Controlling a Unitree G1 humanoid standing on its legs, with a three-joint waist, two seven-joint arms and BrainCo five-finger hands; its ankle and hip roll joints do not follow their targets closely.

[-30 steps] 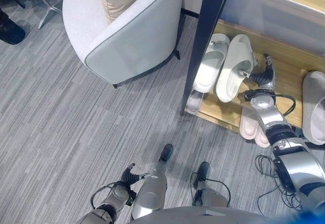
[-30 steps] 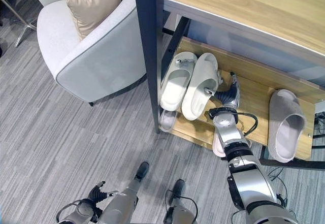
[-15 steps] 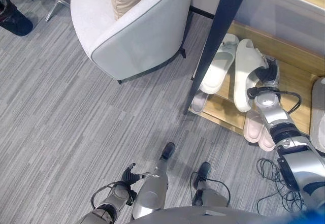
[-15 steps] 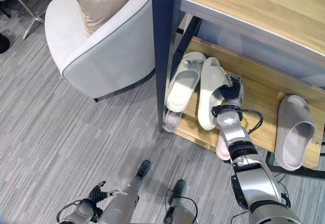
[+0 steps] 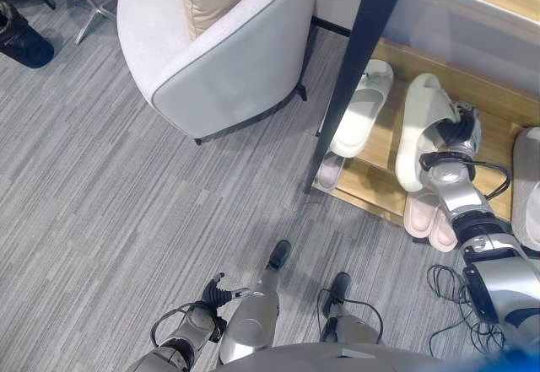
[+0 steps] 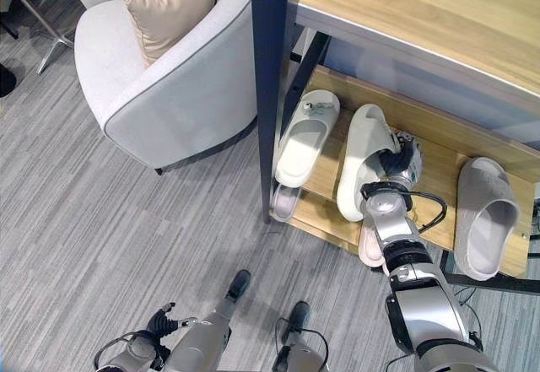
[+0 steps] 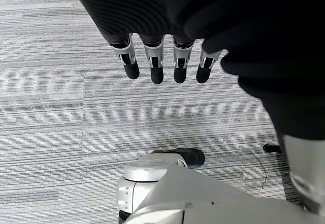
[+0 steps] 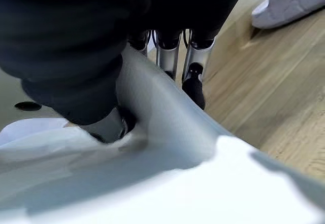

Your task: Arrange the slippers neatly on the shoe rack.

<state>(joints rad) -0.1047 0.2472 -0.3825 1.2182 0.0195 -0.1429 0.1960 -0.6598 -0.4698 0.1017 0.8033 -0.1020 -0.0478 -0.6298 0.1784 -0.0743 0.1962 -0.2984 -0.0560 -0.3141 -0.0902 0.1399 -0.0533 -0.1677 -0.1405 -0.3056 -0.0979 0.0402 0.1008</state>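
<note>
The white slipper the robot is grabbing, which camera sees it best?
The right eye view: the whole white slipper lies on the shoe rack with the right hand pinching its edge. The left eye view shows it too. The right wrist view catches just its rim, very close.

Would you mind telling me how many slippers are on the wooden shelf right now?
3. A pale slipper lies beside the dark post, a second pale slipper is gripped by the right hand, and a grey slipper lies further right. More slippers show below the shelf, partly hidden.
</note>
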